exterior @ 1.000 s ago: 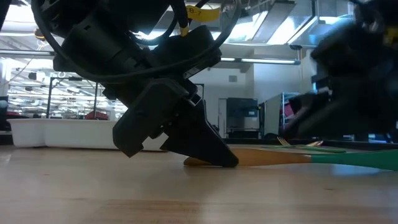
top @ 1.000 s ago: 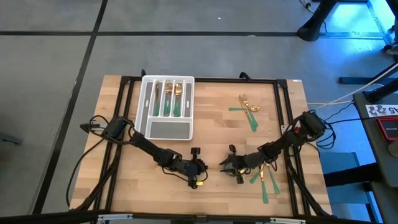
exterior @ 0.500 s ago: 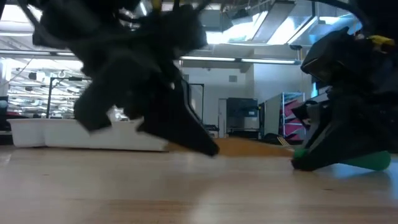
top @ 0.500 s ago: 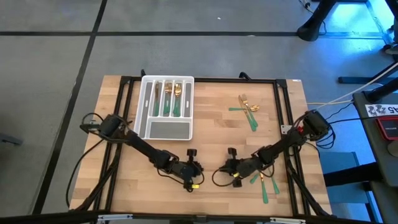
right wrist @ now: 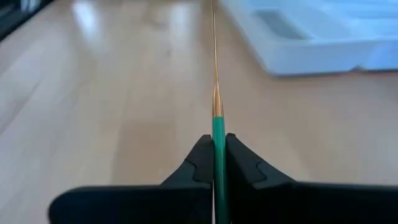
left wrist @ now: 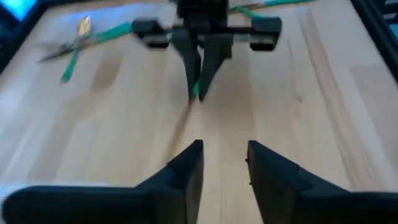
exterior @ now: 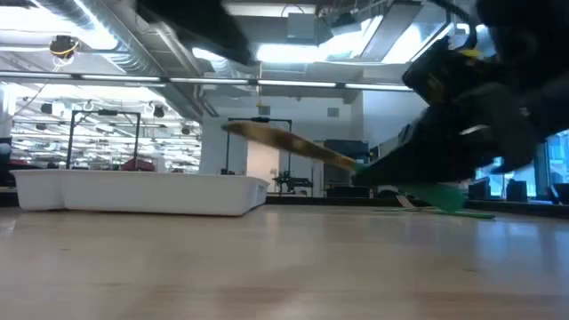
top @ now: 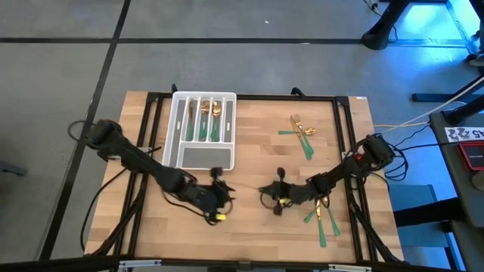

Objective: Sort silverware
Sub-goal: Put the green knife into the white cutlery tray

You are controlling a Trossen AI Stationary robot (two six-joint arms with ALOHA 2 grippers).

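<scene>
With one piece of silverware (right wrist: 215,93) clamped by its green handle between the closed fingers of the right gripper (right wrist: 215,152), the step in hand looks like passing a picked-up piece to the left gripper. In the low view the piece is lifted clear of the wooden table (top: 257,151), gold end pointing out toward the white tray (exterior: 133,191). Seen edge-on, it cannot be told whether it is a knife, fork or spoon.

Nearest the front edge of the table, both grippers sit close together, the left one higher than the right. The left gripper (top: 219,195) faces the right one with its fingers (left wrist: 186,171) apart and nothing between them.

Just beside the right gripper, toward the right front corner, lie roughly three loose pieces (top: 324,219), overlapping, so the count is uncertain. Farther back on the right is a second small heap (top: 302,132) of about three or four, also crossed over one another.

Farthest back on the left, the tray holds pieces in its three long slots (top: 208,117), seemingly one or two per slot, with the wide cross compartment showing no pieces.

As a judgement, the next move calls for closing the left gripper on the held piece and letting go with the right, then swinging it across to the tray, lining it up lengthwise with the slot of matching type, and lowering it before letting go.
</scene>
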